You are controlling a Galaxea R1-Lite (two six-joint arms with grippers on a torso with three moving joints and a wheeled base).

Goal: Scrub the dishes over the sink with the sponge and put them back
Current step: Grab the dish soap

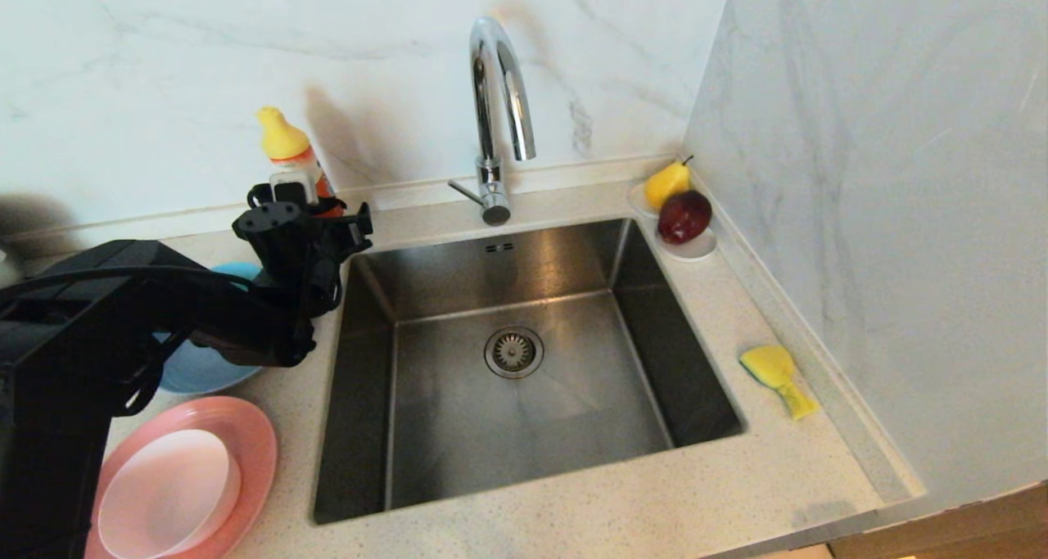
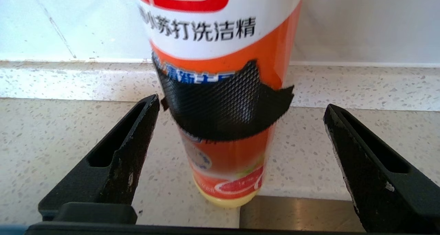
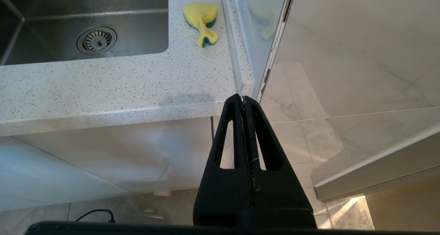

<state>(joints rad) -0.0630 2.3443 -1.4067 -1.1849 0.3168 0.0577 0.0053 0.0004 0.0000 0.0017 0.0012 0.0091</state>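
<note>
My left gripper (image 1: 311, 209) (image 2: 241, 102) is open at the sink's back left corner. Its fingers (image 2: 137, 131) stand either side of an orange-and-white detergent bottle (image 1: 288, 148) (image 2: 220, 32) without touching it. The yellow sponge (image 1: 778, 377) (image 3: 201, 21) lies on the counter right of the sink (image 1: 655, 322) (image 3: 137, 32). Left of the sink, a pale bowl (image 1: 168, 493) sits on a salmon-pink plate (image 1: 250, 436). Behind them my arm partly hides a blue plate (image 1: 196, 371). My right gripper (image 3: 241, 98) is shut on nothing, raised before the counter's front edge.
A tall chrome tap (image 1: 495, 92) rises behind the basin. A white saucer (image 1: 696, 250) with a yellow pear (image 1: 665, 184) and a dark red fruit (image 1: 684, 215) stands at the back right corner. Marble walls close the back and the right side.
</note>
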